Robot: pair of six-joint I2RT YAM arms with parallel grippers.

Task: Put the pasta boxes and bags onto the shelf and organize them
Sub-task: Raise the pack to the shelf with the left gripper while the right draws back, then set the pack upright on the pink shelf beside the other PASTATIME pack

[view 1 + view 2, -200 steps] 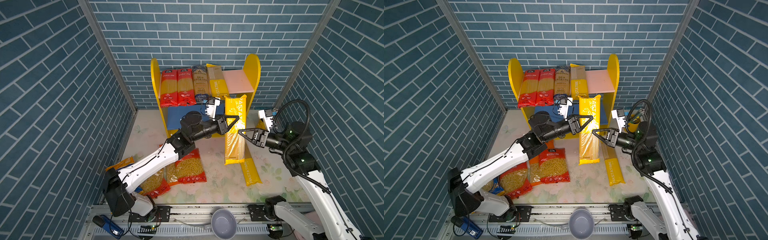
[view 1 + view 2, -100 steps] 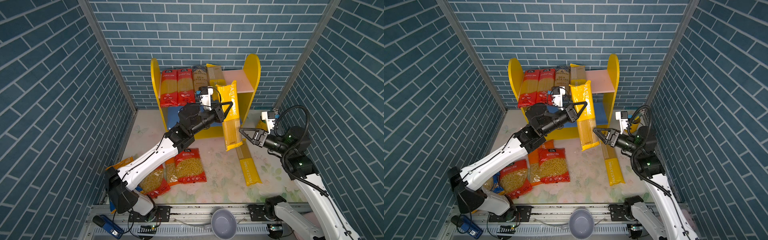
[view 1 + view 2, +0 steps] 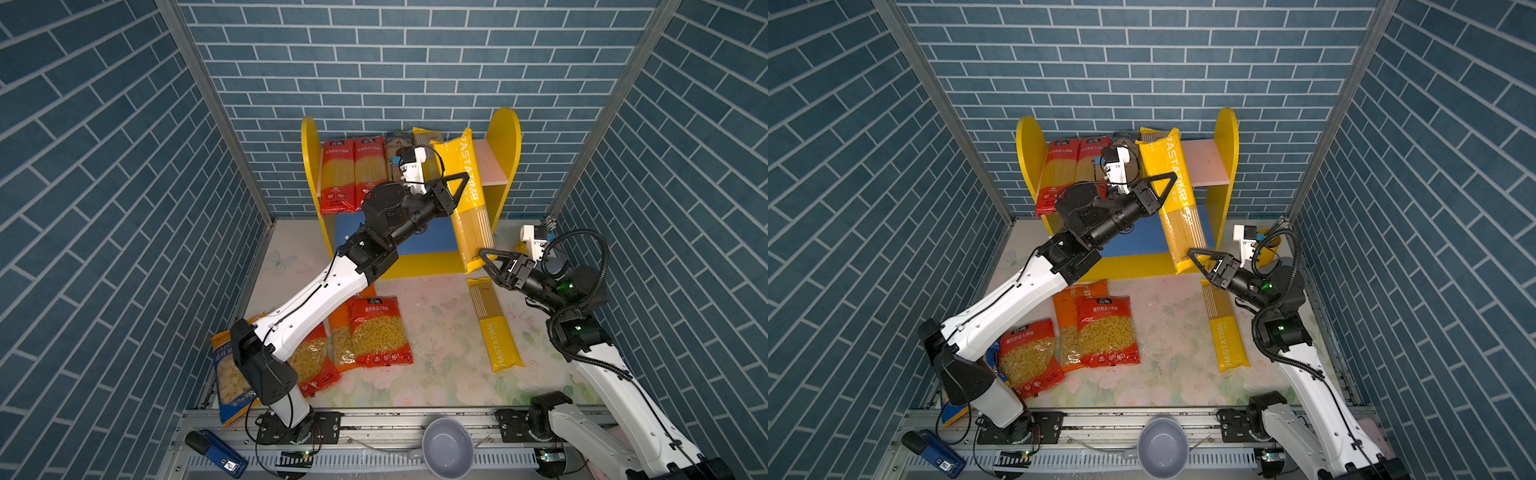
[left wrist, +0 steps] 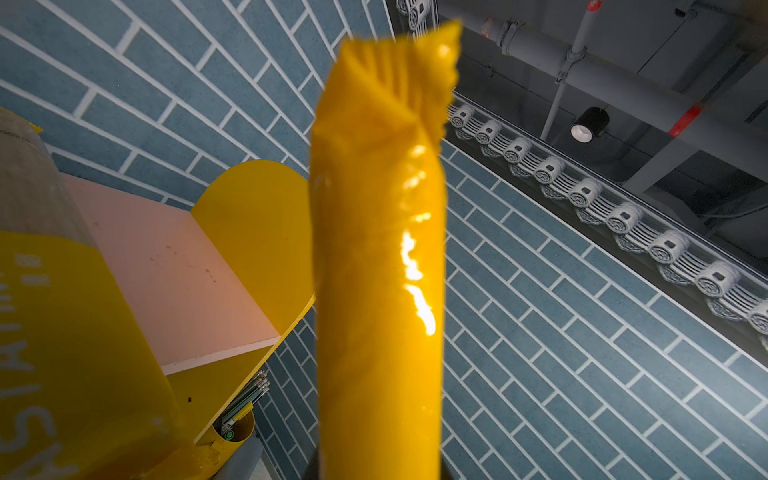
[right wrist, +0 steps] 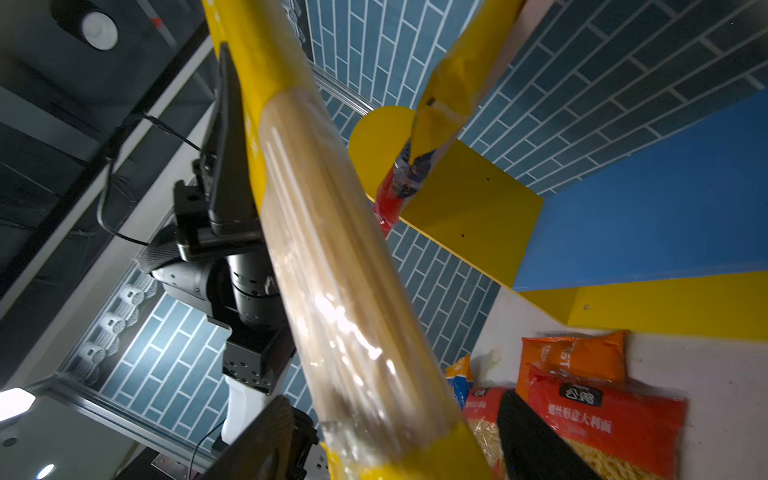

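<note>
My left gripper is shut on a long yellow spaghetti pack, gripped near its upper half. The pack hangs tilted, its top beside the pink upper board of the shelf. Its glossy top fills the left wrist view. My right gripper is open, its fingers either side of the pack's lower end. Two red spaghetti packs, a dark-blue one and a yellow one lie on the upper board.
On the floor lie another yellow spaghetti pack, red short-pasta bags, an orange bag and a blue-orange bag under the left arm. A yellow pen cup stands right of the shelf. A grey bowl sits at the front rail.
My left gripper has carried the yellow pack up and back toward the upper board. My right gripper has opened, let go of the pack and is now at its lower end.
</note>
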